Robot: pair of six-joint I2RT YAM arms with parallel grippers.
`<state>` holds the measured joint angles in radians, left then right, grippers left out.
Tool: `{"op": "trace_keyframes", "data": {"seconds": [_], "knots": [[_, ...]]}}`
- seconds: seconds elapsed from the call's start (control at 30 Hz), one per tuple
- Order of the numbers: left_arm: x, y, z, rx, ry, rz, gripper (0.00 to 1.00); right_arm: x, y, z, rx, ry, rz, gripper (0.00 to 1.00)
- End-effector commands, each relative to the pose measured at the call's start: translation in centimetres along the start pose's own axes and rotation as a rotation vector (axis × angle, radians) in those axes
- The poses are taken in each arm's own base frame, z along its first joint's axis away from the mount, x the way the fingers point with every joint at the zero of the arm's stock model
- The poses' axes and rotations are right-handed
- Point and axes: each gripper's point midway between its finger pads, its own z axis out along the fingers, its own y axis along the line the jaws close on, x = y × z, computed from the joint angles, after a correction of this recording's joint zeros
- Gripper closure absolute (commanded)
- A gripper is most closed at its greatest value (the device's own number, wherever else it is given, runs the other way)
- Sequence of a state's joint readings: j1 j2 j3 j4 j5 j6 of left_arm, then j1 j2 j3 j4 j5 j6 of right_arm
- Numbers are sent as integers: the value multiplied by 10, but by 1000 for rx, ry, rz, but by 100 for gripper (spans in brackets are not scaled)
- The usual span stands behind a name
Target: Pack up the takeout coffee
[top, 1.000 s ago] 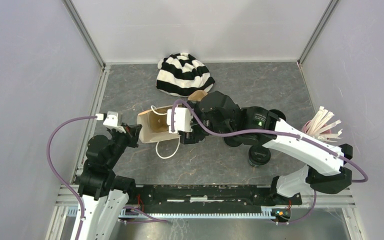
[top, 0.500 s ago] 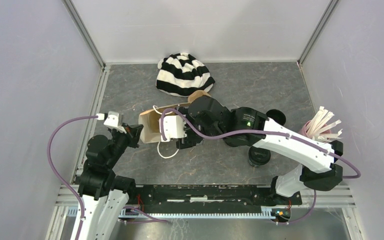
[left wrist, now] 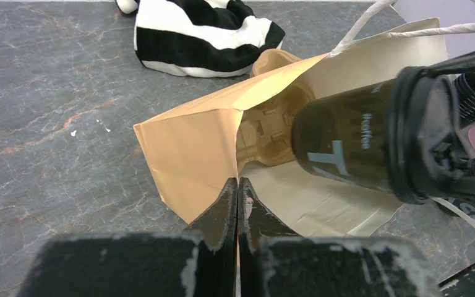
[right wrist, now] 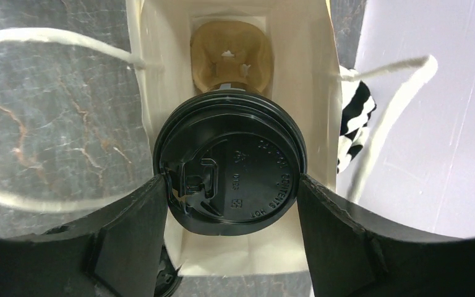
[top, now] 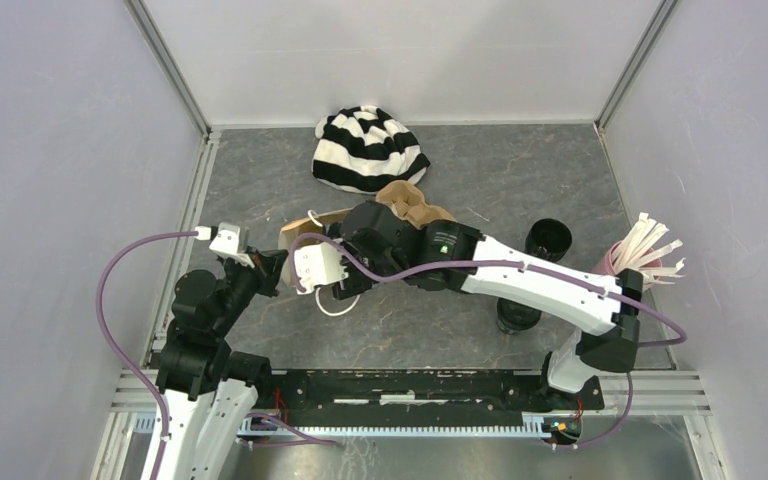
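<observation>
A black coffee cup (right wrist: 229, 167) with a flat black lid is held by my right gripper (right wrist: 230, 180), one finger on each side of the lid. It lies on its side (left wrist: 359, 142), base first in the mouth of the brown paper bag (left wrist: 192, 142). The bag stands on the table (top: 295, 238) with its mouth up. A brown moulded carrier (right wrist: 229, 55) sits deep inside it. My left gripper (left wrist: 238, 182) is shut on the bag's near edge and holds the mouth open (top: 272, 268). In the top view my right wrist hides the cup.
Two more black cups stand at the right, one (top: 548, 238) farther back and one (top: 517, 315) nearer. A pink cup with white sticks (top: 650, 250) stands by the right wall. A black-and-white striped hat (top: 368, 150) lies behind the bag.
My right arm has moved left with the cup, carrying it to the bag's mouth. My left gripper has kept its hold on the bag edge.
</observation>
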<state>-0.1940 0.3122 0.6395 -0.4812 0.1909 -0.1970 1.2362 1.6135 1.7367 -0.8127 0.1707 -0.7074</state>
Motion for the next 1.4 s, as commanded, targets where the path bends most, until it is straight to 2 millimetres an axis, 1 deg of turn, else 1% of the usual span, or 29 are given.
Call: {"op": "trace_keyframes", "data": {"seconds": [0.0, 0.17, 0.27, 0.33, 0.43, 0.53, 0.67, 0.77, 0.93, 1.03, 1.17, 1.37], "knots": [[-13, -7, 0, 51, -39, 105, 98, -2, -16, 20, 49, 23, -85, 36], [-14, -6, 0, 51, -36, 141, 98, 3, -14, 40, 23, 40, -91, 36], [-13, -9, 0, 67, -30, 133, 98, 8, -16, 52, 36, 71, -110, 37], [-13, -11, 0, 77, -26, 122, 98, 11, -22, 57, 50, 92, -111, 37], [-11, -15, 1, 97, -16, 119, 98, 12, -33, 59, 79, 98, -92, 37], [-9, -18, 3, 106, 0, 119, 98, 25, -37, 57, 92, 140, -85, 37], [-8, -18, 4, 106, 5, 122, 98, 52, -31, 62, 67, 196, -86, 37], [-7, -16, 5, 93, 9, 130, 98, 63, -31, 64, 55, 216, -83, 37], [-5, -17, 6, 101, 18, 132, 98, 81, -34, 68, 59, 264, -95, 38], [-5, -19, 6, 109, 21, 134, 98, 80, -36, 74, 54, 245, -87, 38], [-3, -21, 7, 118, 33, 129, 98, 88, -28, 88, 23, 262, -97, 38], [-6, -16, 6, 79, 34, 116, 98, 91, -27, 107, 10, 247, -99, 38]]}}
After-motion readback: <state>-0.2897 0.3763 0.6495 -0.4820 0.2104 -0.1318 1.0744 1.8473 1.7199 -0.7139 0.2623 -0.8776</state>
